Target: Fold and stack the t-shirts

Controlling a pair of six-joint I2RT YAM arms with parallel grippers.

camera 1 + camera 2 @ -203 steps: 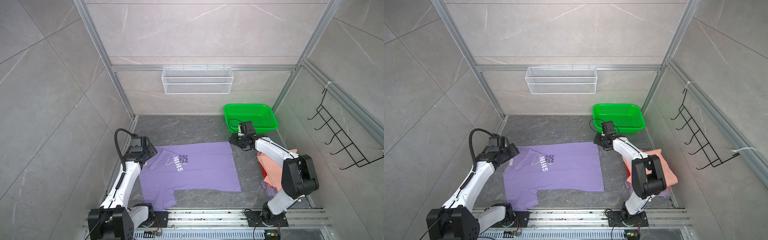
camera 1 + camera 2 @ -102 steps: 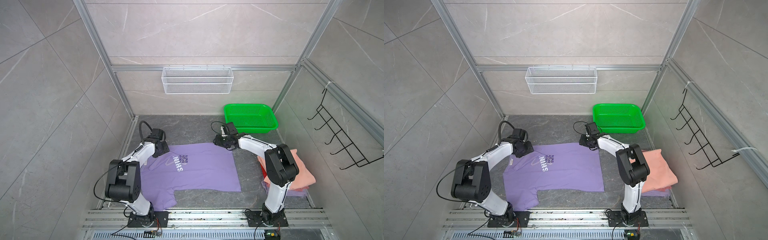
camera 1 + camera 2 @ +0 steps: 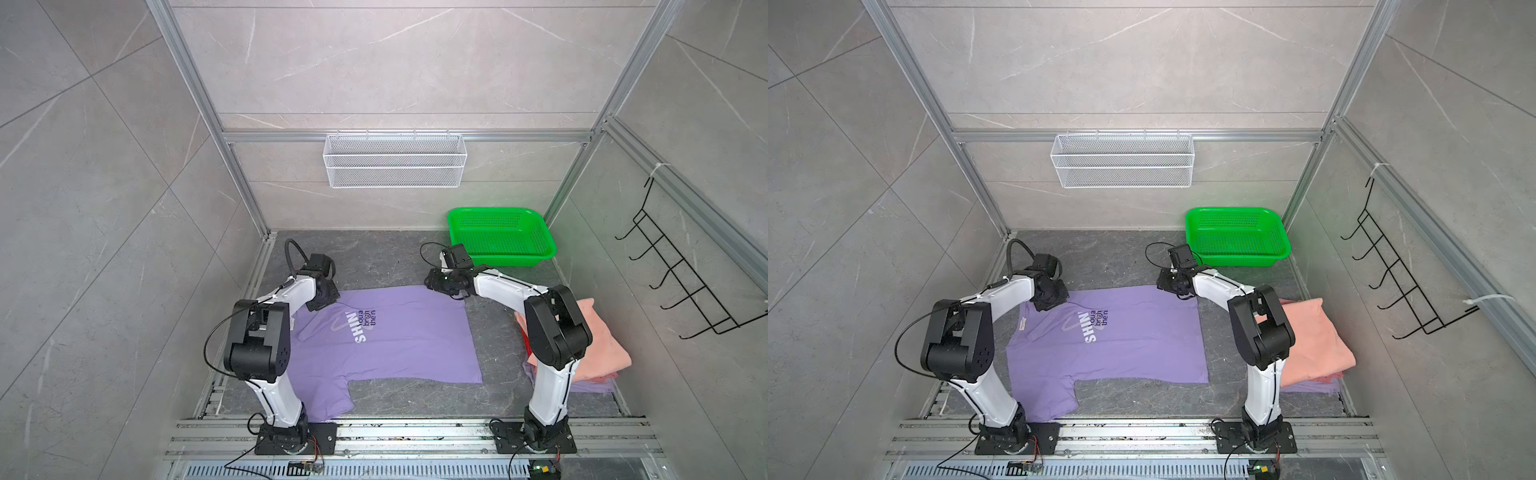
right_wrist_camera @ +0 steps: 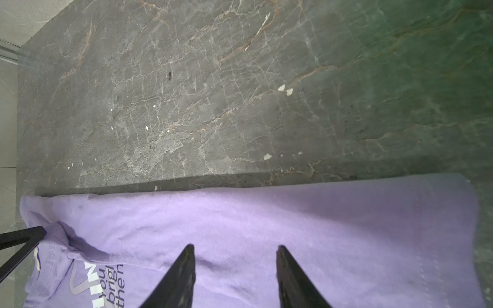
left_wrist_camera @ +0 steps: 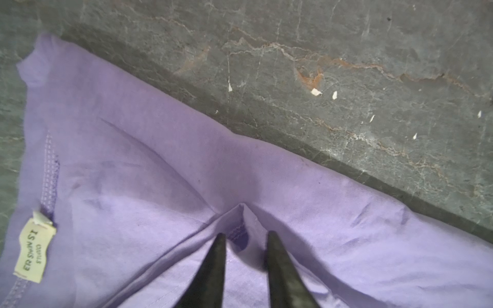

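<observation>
A lavender t-shirt [image 3: 395, 345] [image 3: 1121, 349] with a white "SHINE" print lies spread flat on the dark floor. My left gripper [image 3: 322, 301] [image 3: 1050, 301] is down on its far left corner by the collar. In the left wrist view the left gripper [image 5: 244, 236] pinches up a ridge of the purple cloth. My right gripper [image 3: 434, 284] [image 3: 1165, 284] hovers just above the shirt's far edge. In the right wrist view the right gripper [image 4: 234, 249] is open, with flat cloth between the fingers. A folded salmon t-shirt [image 3: 598, 340] [image 3: 1312, 336] lies at the right on more lavender cloth [image 3: 590, 386].
A green mesh basket [image 3: 503, 259] [image 3: 1237, 257] stands at the far right, just behind my right wrist. A white wire shelf [image 3: 395, 166] hangs on the back wall and a black hook rack [image 3: 673, 282] on the right wall. Metal rails run along the front.
Both grippers moved to the shirt's far edge, the left from the left side, the right leftward from beside the basket. The left jaws narrowed onto a fold of cloth.
</observation>
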